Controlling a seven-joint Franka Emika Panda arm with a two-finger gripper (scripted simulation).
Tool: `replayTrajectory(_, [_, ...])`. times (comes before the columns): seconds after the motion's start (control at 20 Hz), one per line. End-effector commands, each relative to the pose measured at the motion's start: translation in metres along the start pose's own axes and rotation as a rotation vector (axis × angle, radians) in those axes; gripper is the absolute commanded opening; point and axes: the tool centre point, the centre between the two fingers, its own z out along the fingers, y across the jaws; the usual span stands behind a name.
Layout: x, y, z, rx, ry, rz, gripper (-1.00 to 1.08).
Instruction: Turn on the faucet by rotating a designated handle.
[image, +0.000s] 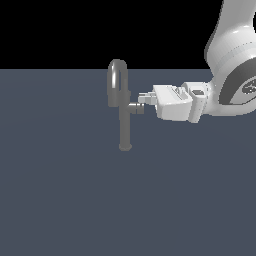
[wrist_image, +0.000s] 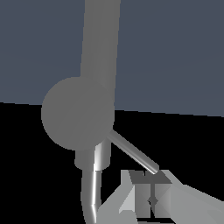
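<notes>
The claw, apparently closed and empty, is set against the handle on the upright faucet mid-table, so a sideways push on its lever is judged next.

A grey faucet stands upright on the dark blue-grey worktop, its gooseneck spout curving over at the top. A short handle sticks out sideways toward the exterior view's right. The white arm reaches in from that side, and its gripper sits just above the handle's end; whether it touches is unclear.
</notes>
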Motion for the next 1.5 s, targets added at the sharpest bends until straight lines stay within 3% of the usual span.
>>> replayTrajectory(0.0, [0.026,0.010,0.000,0.001,0.001,0.034,-1.00])
replayTrajectory(0.25, [0.053,0.020,0.001,0.001,0.002,0.058,-1.00])
replayTrajectory(0.3, [0.022,0.006,0.000,-0.003,-0.004,0.002,-1.00])
replayTrajectory(0.75, [0.075,0.009,0.001,0.001,0.001,0.053,-1.00])
replayTrajectory(0.8, [0.075,0.009,0.001,0.001,0.001,0.053,-1.00])
replayTrajectory(0.85, [0.038,-0.001,0.000,-0.011,-0.012,-0.008,-1.00])
replayTrajectory(1.45, [0.094,-0.012,0.001,0.001,0.001,0.054,-1.00])
